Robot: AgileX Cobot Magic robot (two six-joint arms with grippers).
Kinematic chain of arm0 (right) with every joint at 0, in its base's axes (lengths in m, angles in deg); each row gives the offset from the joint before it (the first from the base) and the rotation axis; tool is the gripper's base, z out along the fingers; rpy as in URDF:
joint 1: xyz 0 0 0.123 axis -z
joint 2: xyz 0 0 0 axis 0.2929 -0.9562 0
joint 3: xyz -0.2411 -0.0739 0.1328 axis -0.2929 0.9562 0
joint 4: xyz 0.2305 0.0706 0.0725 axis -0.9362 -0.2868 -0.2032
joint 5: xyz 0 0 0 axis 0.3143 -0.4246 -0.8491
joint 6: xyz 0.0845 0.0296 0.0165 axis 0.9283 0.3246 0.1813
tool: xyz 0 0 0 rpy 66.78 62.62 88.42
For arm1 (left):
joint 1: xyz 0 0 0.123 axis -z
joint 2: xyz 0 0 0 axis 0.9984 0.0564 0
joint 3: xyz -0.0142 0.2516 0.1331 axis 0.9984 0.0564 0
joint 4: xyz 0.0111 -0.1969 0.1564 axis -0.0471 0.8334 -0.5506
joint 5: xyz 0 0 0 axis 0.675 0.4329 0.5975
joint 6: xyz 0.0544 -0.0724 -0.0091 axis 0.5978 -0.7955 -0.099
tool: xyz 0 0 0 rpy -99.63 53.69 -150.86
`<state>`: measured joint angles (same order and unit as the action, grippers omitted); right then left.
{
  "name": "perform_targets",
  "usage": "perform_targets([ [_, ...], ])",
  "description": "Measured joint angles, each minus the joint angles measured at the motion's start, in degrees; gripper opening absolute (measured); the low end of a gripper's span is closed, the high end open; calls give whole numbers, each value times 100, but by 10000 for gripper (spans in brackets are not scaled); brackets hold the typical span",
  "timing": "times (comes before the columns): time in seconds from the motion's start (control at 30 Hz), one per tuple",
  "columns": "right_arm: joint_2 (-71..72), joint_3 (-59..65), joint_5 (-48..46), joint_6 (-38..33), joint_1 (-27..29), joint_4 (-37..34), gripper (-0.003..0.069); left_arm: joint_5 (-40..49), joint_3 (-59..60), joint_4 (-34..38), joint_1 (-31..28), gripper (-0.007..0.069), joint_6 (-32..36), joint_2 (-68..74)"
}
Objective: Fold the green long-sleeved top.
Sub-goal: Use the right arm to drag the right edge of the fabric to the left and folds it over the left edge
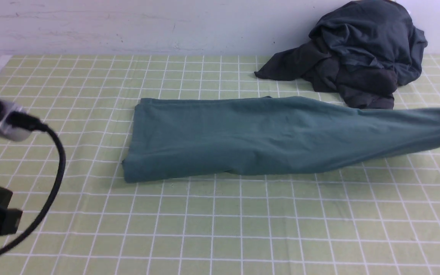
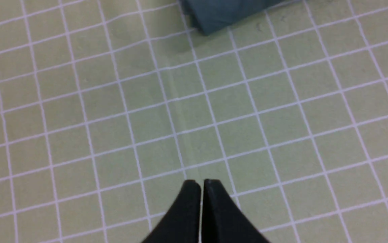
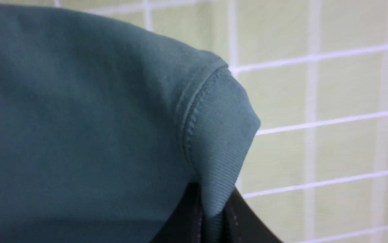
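Even soft lighting, faint shadows, wrist views slightly blurred

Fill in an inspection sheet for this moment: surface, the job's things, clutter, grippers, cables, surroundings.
Surface: green mat with a white grid, lying flat.
Job's things: green long-sleeved top folded into a long band across the mat, its right end raised off the mat.
Clutter: dark grey garments heaped at the far right, just behind the top.
Grippers: left gripper shut, empty, over bare mat; right gripper shut on the top's ribbed edge.
Cables: black cable looping from the left arm, clear of the top.
Surroundings: pale wall behind the mat.
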<state>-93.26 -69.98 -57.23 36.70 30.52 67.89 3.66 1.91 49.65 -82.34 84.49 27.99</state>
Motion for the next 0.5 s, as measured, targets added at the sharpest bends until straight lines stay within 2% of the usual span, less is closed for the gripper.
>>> perform_targets([
  [0.03,359,-170,-72,104,19,182,24,-496,612,-81,0,-3,-143,-312],
  [0.13,947,-497,-154,130,-74,48,22,-1592,1484,-80,0,-3,-312,-691],
  [0.2,1142,-651,-177,87,-210,-113,22,-1873,1726,-25,0,-3,-393,-794],
  [0.23,1337,-860,-177,21,-559,-341,22,-2148,1870,73,0,-3,-446,-903],
  [0.27,1350,-880,-177,15,-606,-371,22,-2164,1882,100,0,-3,-446,-912],
  [0.37,1343,-1004,-151,-39,-1684,-917,22,-2455,1890,289,0,-3,-480,-1001],
  [0.4,1327,-1004,-151,-46,-1752,-917,22,-2468,1890,297,0,-3,-480,-1001],
  [0.43,1150,-1004,-107,-58,-2290,-1155,22,-2480,1890,320,0,-3,-480,-1001],
  [0.5,856,-1004,44,-142,-2860,-1332,22,-2485,1890,337,0,-3,-480,-1001],
])
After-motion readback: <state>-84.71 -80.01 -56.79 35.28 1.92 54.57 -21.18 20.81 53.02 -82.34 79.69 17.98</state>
